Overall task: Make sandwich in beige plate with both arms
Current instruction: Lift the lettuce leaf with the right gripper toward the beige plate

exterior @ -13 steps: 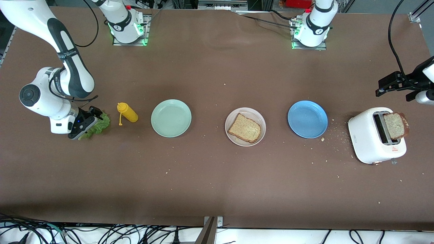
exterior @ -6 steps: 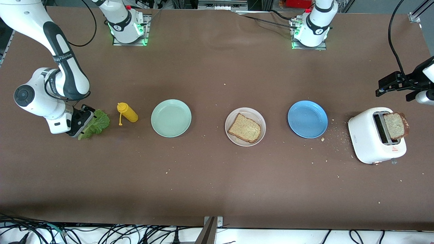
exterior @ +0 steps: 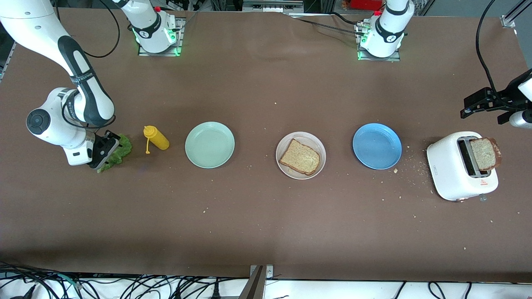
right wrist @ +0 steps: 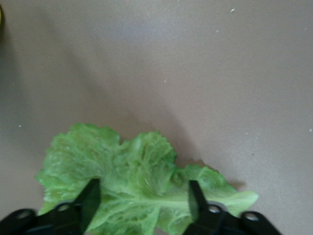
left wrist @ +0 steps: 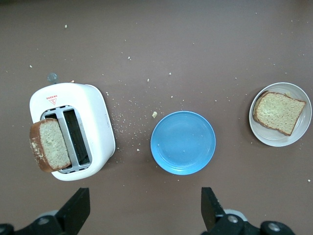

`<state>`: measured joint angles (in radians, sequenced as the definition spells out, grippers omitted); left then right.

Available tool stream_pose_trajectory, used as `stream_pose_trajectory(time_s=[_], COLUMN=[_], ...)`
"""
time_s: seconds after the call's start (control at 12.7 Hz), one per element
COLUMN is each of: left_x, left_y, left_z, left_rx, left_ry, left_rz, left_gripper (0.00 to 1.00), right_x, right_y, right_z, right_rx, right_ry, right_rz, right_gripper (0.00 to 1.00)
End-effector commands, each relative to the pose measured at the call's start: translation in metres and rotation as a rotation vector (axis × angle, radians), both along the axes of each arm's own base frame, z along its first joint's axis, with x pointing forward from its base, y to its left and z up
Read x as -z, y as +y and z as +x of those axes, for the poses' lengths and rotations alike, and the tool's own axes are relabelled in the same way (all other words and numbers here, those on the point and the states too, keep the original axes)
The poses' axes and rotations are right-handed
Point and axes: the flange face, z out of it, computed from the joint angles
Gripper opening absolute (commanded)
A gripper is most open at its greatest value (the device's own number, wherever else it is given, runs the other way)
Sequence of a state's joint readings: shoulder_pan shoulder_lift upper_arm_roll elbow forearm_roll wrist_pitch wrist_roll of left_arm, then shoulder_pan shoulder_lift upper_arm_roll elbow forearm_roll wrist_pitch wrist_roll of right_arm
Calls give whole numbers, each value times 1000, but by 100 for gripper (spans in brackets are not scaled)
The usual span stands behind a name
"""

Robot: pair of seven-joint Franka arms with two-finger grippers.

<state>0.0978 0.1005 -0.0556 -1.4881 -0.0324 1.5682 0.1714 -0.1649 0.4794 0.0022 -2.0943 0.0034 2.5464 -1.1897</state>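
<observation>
The beige plate (exterior: 316,142) sits mid-table with one slice of toast (exterior: 300,157) on it. A second slice (exterior: 484,153) stands up out of the white toaster (exterior: 451,174) at the left arm's end. The green lettuce leaf (exterior: 121,146) lies flat on the table at the right arm's end. My right gripper (exterior: 104,153) is low over it, and in the right wrist view its open gripper (right wrist: 143,200) has both fingers over the leaf (right wrist: 132,166). My left gripper (exterior: 464,107) hangs open and empty beside the toaster, as the left wrist view (left wrist: 144,210) shows.
A yellow squeeze bottle (exterior: 156,138) lies beside the lettuce. A mint-green plate (exterior: 210,145) and a blue plate (exterior: 377,145) flank the beige plate. The left wrist view shows the toaster (left wrist: 93,112), the blue plate (left wrist: 183,142) and the beige plate (left wrist: 274,141). Crumbs lie near the toaster.
My right gripper shifted a little toward its end of the table, uncovering more lettuce, then came back over the leaf. The lettuce stays on the table. The left arm has not moved.
</observation>
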Motion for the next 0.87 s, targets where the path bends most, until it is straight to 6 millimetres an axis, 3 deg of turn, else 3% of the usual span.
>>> stream_pose_trajectory(time_s=[0.0,0.47,0.63,0.79], left_x=[-5,-6,-5,-5], left_y=[-1,-1,0,0], left_z=[3,3,3,3], left_rx=[3,3,1,1], left_ry=[-4,-8,-6,-4], left_rz=[13,13,13,13], left_gripper=[100,100,100,100], right_x=[-4,-19,-39,-78], right_y=[-2,-4,-6,-6], right_z=[3,17,30,52], right_rx=[11,11,14,38], right_ry=[-16,-49,-81,-68], right_rz=[12,7,3,10], right_gripper=[0,0,0,0])
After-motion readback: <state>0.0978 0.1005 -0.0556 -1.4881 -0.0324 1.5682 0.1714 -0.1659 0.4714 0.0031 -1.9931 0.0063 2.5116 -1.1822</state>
